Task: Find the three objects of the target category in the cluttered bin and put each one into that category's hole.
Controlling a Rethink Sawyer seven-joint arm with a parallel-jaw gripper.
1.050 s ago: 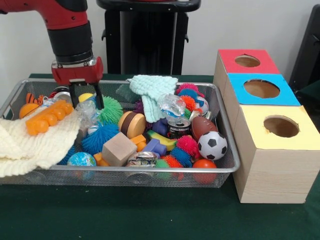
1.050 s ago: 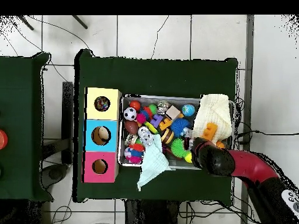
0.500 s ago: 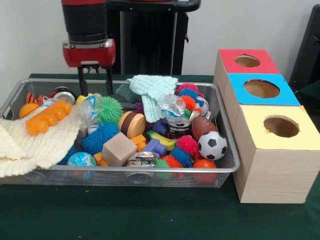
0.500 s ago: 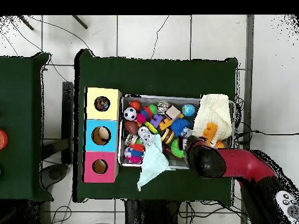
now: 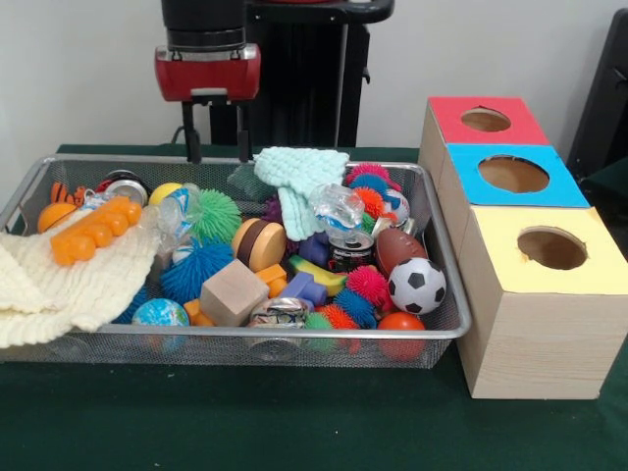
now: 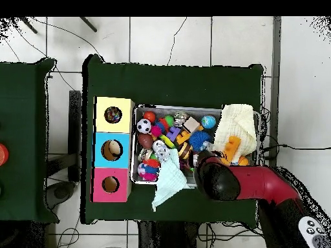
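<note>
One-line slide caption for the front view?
Open, empty claw hovers above the back of the cluttered wire bin, beside three colour-topped boxes.

Wire bin [image 5: 446, 319] crammed with toys, three-hole wooden box [image 5: 535, 294] beside it, yellow hole [image 6: 113, 115] seemingly holding something.

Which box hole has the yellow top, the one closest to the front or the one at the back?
The front one. The yellow-topped box sits nearest the camera in the front view; the blue-topped box is in the middle and the red-topped box at the back.
</note>
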